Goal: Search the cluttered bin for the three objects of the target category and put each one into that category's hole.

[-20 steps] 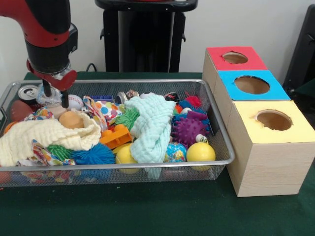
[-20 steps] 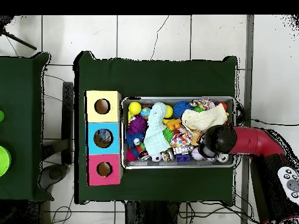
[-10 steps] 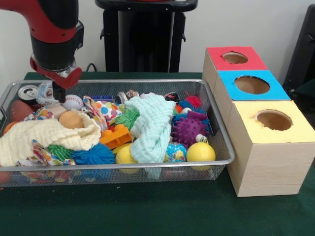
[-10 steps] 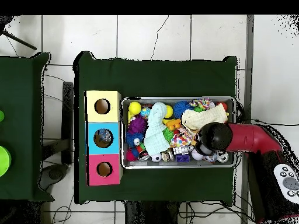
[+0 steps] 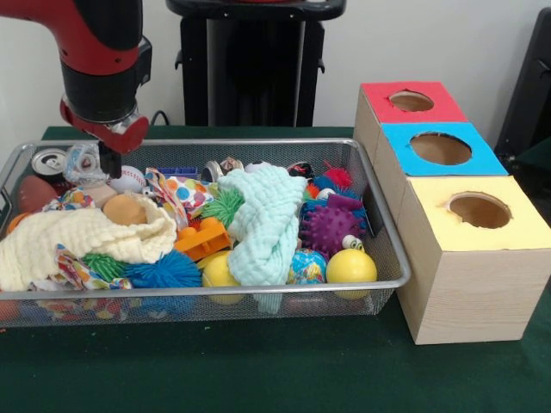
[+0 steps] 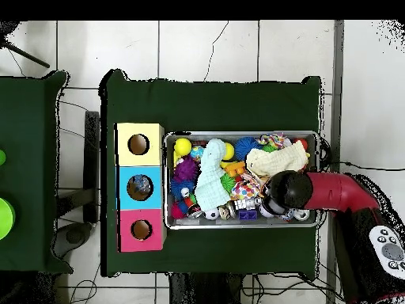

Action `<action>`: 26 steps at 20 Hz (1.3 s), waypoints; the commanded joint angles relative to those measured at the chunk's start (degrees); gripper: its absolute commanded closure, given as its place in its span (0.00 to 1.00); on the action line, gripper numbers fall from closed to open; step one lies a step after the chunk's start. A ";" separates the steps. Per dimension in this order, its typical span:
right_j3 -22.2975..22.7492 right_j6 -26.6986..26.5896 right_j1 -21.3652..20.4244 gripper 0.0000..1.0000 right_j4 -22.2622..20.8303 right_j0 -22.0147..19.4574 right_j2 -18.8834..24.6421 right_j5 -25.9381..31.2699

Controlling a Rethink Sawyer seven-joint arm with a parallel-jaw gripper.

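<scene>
Moved: end effector [image 5: 96,161] lifting, drifting right, closing beside a crumpled clear wrapper [image 5: 83,162].
Risk: flimsy wrapper could slip free, dropping onto baseball [image 5: 131,178] in bin [image 5: 379,225].

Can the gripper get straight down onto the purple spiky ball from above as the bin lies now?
Probably yes: the purple spiky ball lies exposed on top, uncovered by the mint cloth beside it. The gripper sits at the bin's opposite end.

Red arm [image 5: 90,26] with black wrist band, red collar.
</scene>
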 commanded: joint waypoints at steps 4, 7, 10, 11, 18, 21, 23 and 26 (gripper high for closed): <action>3.28 -12.48 -0.27 1.00 -1.95 -0.28 3.13 -0.40; 2.69 -14.36 -2.64 1.00 -1.58 0.00 3.24 2.52; 1.51 -16.50 -3.97 1.00 -0.74 -0.23 3.62 5.71; 1.49 -16.98 -4.52 1.00 -0.40 -0.35 3.84 6.30; 1.39 -15.49 -4.37 0.00 2.15 -0.37 4.71 8.47; 1.29 -14.80 -4.74 0.00 2.13 0.81 3.44 11.92; 1.40 -16.27 -5.07 0.00 2.16 0.18 4.68 10.95; 1.25 -16.25 -5.62 0.00 2.20 0.67 4.59 13.00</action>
